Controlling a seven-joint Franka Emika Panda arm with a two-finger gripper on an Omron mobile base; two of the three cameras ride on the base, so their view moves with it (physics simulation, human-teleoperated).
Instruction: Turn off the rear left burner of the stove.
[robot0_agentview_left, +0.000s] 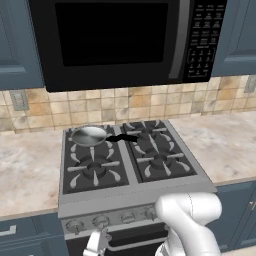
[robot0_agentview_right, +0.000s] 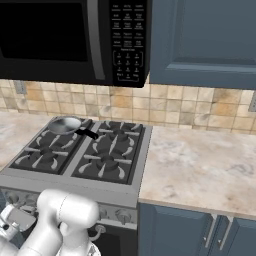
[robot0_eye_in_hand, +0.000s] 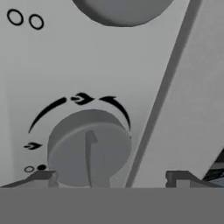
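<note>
The stove (robot0_agentview_left: 131, 199) is a grey steel range with a black four-burner top. Its rear left burner (robot0_agentview_left: 107, 146) lies mostly under a small steel pan (robot0_agentview_left: 89, 135) with a black handle. My gripper (robot0_agentview_left: 97, 242) hangs low in front of the knob row (robot0_agentview_left: 101, 221). In the hand view a round grey knob (robot0_eye_in_hand: 89, 146) fills the lower middle, with curved arrow marks around it. My gripper (robot0_eye_in_hand: 111, 178) is open. The left fingertip (robot0_eye_in_hand: 41, 177) sits by the knob's left edge and the right one stands well clear of it. A second knob (robot0_eye_in_hand: 122, 8) shows at the top edge.
A black microwave (robot0_agentview_left: 115, 40) hangs over the stove. Marble counter (robot0_agentview_left: 225, 145) runs on both sides, with blue cabinets (robot0_agentview_right: 200, 40) above and below. The oven door's bar handle (robot0_agentview_left: 135, 242) runs just under the knobs. My white arm (robot0_agentview_left: 192, 220) rises at the stove's front right.
</note>
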